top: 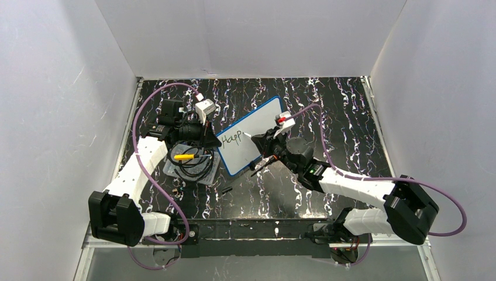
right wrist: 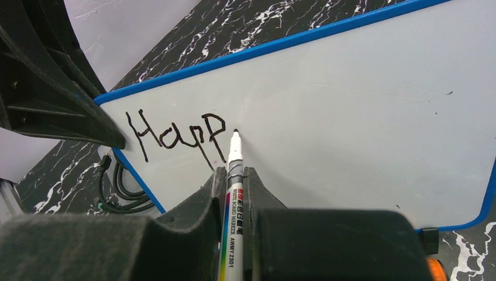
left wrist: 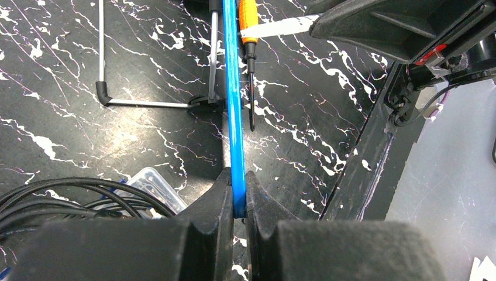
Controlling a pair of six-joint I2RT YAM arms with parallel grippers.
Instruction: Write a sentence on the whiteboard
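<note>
The whiteboard (top: 257, 132), white with a blue rim, is held tilted above the marbled table. My left gripper (top: 212, 140) is shut on its left edge; the left wrist view shows the blue rim (left wrist: 234, 117) edge-on between the jaws (left wrist: 237, 196). The sentence (top: 233, 139) reads "Happ" in black (right wrist: 175, 133). My right gripper (top: 257, 140) is shut on a white marker (right wrist: 233, 193), whose black tip (right wrist: 236, 132) is at the board just right of the last "p".
A clear plastic tray (top: 190, 164) with black cable and a yellow item sits left of the board. An orange-handled tool (left wrist: 248, 23) lies under the board's far side. A small black cap (top: 226, 190) lies on the table.
</note>
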